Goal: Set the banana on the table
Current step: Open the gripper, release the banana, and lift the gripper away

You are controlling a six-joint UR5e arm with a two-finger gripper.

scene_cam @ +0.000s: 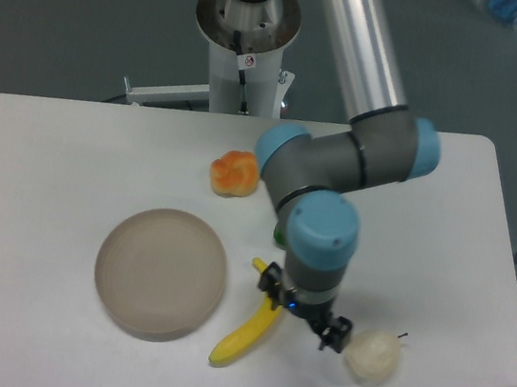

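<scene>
Banana (247, 331) lies flat on the bench (40, 172), just off the plate's (162, 272) 4 o'clock edge, apparently not touching the plate. Long axis runs roughly 1 o'clock to 7 o'clock: one tip up near the wrist, the other tip low at about 7 o'clock from the gripper.

Gripper (304, 317) sits over the banana's upper end, at the 1 o'clock end of the fruit. Most of the banana's length extends away from it toward 7 o'clock. The finger pads show on either side of the wrist from this camera, so I can tell the fingers are spread, not closed or pinching the banana. A dark finger part pokes out at about 4 o'clock of the wrist, clear of the fruit.

Key relation: the banana is directly under and to 7–8 o'clock of the gripper, with its axis oblique to the bench edges. Since the body looks to be resting on the bench, my read is the placing is essentially done. What's left would be a straight vertical retreat.

Neighbours:
- pale round fruit (372, 355) just beside the gripper at 4 o'clock. Tightest clearance, so avoid any sideways pull-out that way.
- orange fruit (234, 173) well apart at 11 o'clock.
- a green sliver (278, 236) shows behind the forearm, mostly hidden.
</scene>
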